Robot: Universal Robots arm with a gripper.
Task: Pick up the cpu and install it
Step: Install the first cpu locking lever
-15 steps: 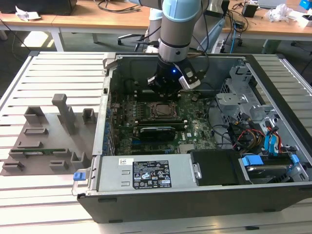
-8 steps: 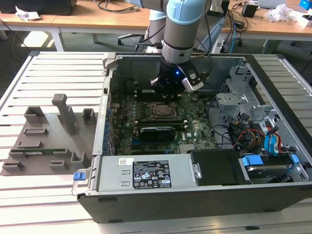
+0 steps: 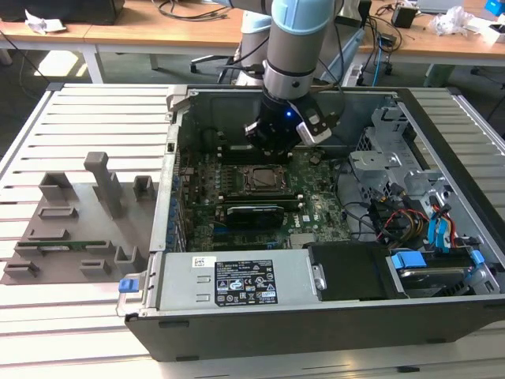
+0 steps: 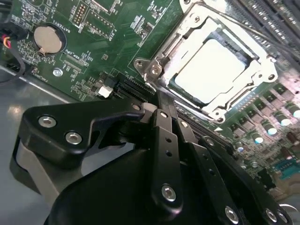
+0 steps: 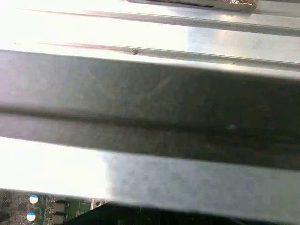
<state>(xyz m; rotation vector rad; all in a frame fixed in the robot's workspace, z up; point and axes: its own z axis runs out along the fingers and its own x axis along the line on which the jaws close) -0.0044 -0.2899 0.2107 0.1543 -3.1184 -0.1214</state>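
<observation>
CPU (image 4: 211, 70) sits in its framed socket (image 4: 157, 70); end effector (image 4: 161, 101) pressed together, empty, just beside it

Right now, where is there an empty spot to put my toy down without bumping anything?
The slatted table is bare above the grey holder tray, and below the tray too. Inside the case it's crowded: the gripper hangs over the cpu, with cables beside.

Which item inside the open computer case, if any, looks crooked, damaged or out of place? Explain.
Nothing stands out. The cpu lies flat and square inside the socket frame on the motherboard. The end effector hangs just above it, inside the case.
</observation>
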